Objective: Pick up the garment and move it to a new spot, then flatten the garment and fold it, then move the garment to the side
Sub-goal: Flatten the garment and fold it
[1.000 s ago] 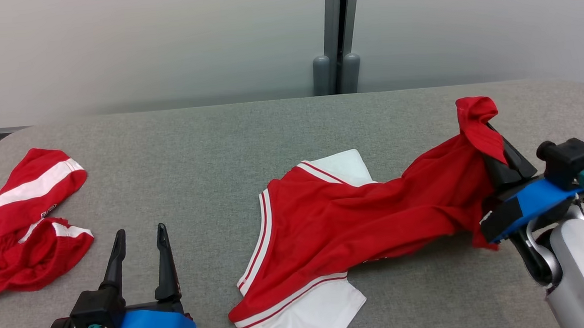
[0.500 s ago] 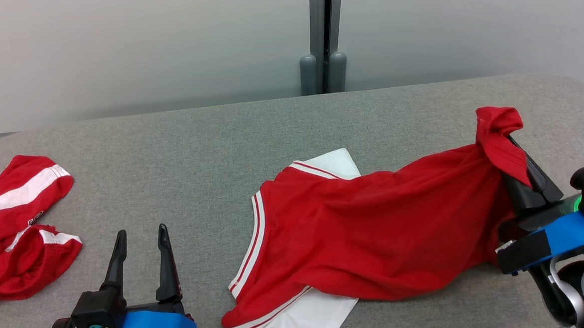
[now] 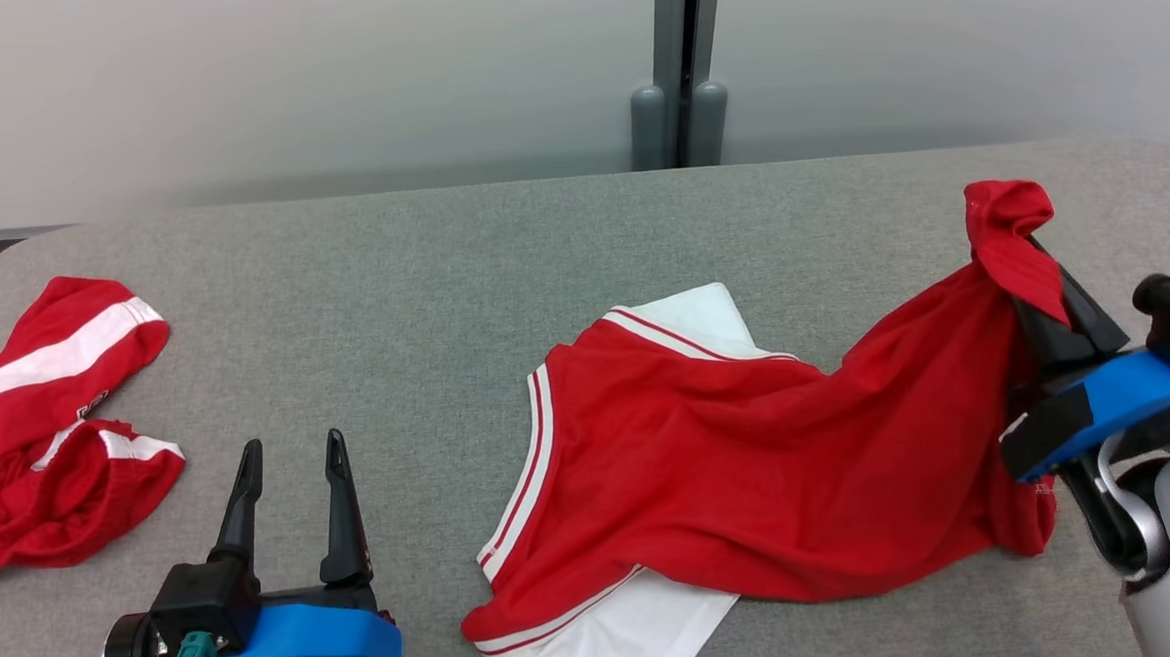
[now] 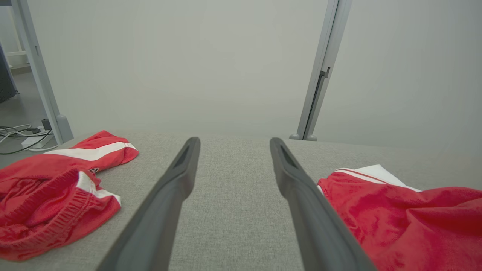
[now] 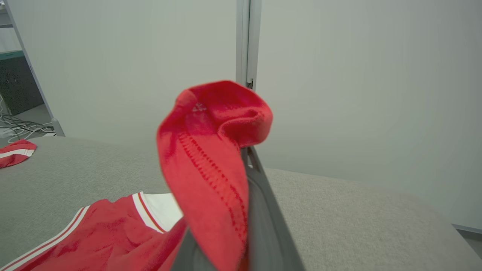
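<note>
Right gripper (image 3: pixel 1056 289) clamping one end of the red shirt (image 3: pixel 753 470) over the grey table (image 3: pixel 393 298)

The right gripper's fingers are pressing together on a bunched corner of the shirt, holding that end raised at the table's right side, while the rest is trailing down and lying rumpled across the middle with its white-striped hems facing left. The left gripper (image 3: pixel 293 442) is hovering at the front left, fingers spread apart around nothing. A second red and white garment (image 3: pixel 49 417) is lying crumpled at the far left edge
</note>
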Available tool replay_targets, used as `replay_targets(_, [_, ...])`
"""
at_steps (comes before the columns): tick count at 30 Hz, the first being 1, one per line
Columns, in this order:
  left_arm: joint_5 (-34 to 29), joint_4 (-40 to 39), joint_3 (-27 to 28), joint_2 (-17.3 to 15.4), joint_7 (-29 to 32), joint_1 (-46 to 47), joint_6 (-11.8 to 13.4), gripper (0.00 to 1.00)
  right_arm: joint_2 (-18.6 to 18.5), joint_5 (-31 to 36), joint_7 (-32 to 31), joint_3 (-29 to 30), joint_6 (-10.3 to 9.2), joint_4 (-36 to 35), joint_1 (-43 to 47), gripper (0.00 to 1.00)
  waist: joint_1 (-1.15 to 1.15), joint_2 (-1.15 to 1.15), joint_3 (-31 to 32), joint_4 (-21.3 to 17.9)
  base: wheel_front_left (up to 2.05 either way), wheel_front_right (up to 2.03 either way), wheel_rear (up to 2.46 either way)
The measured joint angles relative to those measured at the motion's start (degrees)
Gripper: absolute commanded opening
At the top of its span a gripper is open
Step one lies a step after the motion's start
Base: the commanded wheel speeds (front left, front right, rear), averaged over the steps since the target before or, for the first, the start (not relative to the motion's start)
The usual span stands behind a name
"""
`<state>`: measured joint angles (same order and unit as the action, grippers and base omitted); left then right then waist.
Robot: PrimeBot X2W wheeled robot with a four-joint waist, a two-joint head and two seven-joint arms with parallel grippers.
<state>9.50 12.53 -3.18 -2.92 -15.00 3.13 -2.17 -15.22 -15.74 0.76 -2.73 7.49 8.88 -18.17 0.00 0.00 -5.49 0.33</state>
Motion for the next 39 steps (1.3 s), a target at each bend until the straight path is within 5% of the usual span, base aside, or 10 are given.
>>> replay_targets(13, [1.0,0.5,-3.6,0.0,0.0,4.6,0.3,1.00,-4.7,2.1,4.4,-2.7,0.00,29.2,-21.3,0.00,0.00,0.00,-5.2,5.8,0.00,0.00,0.00])
replay_targets(24, [1.1,0.4,-4.4,0.0,0.0,7.6,0.4,1.00,-4.4,6.9,10.3,-1.6,0.00,49.6,-34.8,0.01,0.01,0.00,-10.2,9.0,0.00,0.00,0.00])
replay_targets(25, [1.2,0.4,-4.6,0.0,0.0,7.8,0.5,1.00,-4.1,7.4,10.7,-1.5,0.00,51.1,-35.3,0.77,0.01,0.00,-10.5,9.1,0.00,0.00,0.00])
replay_targets(26, [1.3,0.4,-4.7,0.0,0.0,8.0,0.6,1.00,-4.0,8.0,11.1,-1.5,0.00,52.4,-35.8,1.00,0.01,0.00,-10.7,9.1,0.00,0.00,0.00])
replay_targets(34, [1.2,0.6,-4.3,0.0,0.0,8.3,1.2,1.00,-3.1,8.7,14.0,-1.9,0.00,54.6,-36.2,1.00,0.00,0.00,-10.1,7.8,0.00,0.00,0.00])
replay_targets(39, [0.5,0.5,-2.5,-0.3,0.0,6.4,1.1,1.00,-3.3,6.5,14.2,-0.9,0.00,45.0,-30.8,1.00,0.00,0.00,-8.4,5.5,0.00,0.00,0.00])
